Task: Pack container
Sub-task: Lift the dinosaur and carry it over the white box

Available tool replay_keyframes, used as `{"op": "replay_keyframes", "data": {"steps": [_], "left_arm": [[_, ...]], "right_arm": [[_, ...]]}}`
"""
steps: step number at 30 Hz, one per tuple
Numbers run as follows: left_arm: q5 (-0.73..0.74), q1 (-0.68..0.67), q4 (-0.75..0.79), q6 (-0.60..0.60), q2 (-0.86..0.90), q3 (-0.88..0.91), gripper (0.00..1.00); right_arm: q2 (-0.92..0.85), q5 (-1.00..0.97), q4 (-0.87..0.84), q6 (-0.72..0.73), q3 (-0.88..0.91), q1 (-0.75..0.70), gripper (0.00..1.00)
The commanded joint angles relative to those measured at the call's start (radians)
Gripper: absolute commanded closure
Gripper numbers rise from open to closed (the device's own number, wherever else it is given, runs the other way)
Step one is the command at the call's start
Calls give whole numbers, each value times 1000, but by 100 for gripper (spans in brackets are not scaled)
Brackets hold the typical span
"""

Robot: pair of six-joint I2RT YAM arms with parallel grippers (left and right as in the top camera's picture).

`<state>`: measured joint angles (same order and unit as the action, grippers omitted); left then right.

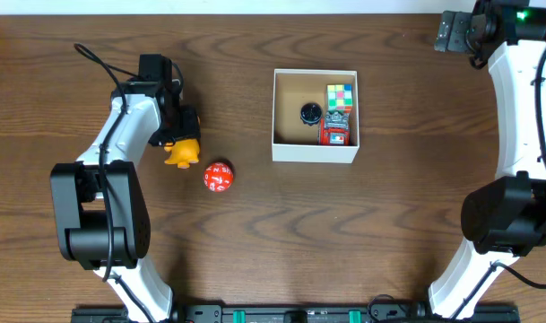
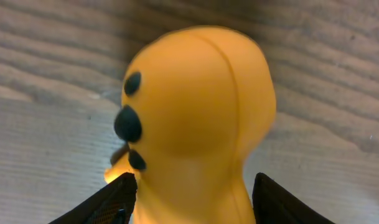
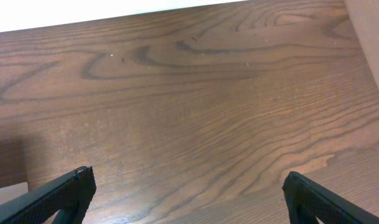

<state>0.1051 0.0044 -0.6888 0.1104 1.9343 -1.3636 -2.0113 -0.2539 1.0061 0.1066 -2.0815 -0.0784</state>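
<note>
The container (image 1: pixel 314 153), a square white-walled box with a brown inside, stands at the table's middle. It holds a colourful puzzle cube (image 1: pixel 342 95), a black round object (image 1: pixel 310 113) and a red toy (image 1: pixel 334 134). My left gripper (image 1: pixel 177 133) is well left of it, with its fingers (image 2: pixel 195 199) closing around a yellow rubber duck (image 1: pixel 182 152), which fills the left wrist view (image 2: pixel 195 106) just over the table. My right gripper (image 1: pixel 449 32) is open and empty at the far right corner, with only bare wood between its fingers (image 3: pixel 189 199).
A red ball with white marks (image 1: pixel 218 177) lies on the table just right of the duck. The table's far edge runs close behind the right gripper (image 3: pixel 114 18).
</note>
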Motion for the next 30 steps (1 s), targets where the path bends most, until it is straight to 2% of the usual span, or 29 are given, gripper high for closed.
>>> {"op": "replay_keyframes", "data": {"steps": [1,2,4,10,14,24,30], "left_arm": [[-39,-4,16,3,13,19,50],[-38,-4,20,3,13,19,60],[-38,-4,29,3,13,19,64],[-38,-4,43,3,13,19,65],[-37,-4,43,3,13,18,94],[-37,-4,48,3,-43,-56,93],[-3,-4,156,2,-164,-101,94]], "right_arm": [[-3,0,1,16,1,-6,1],[-3,0,1,16,1,-6,1],[-3,0,1,16,1,-6,1],[-3,0,1,16,1,-6,1],[-3,0,1,16,1,-6,1],[-3,0,1,16,1,-6,1],[-3,0,1,16,1,-6,1]]}}
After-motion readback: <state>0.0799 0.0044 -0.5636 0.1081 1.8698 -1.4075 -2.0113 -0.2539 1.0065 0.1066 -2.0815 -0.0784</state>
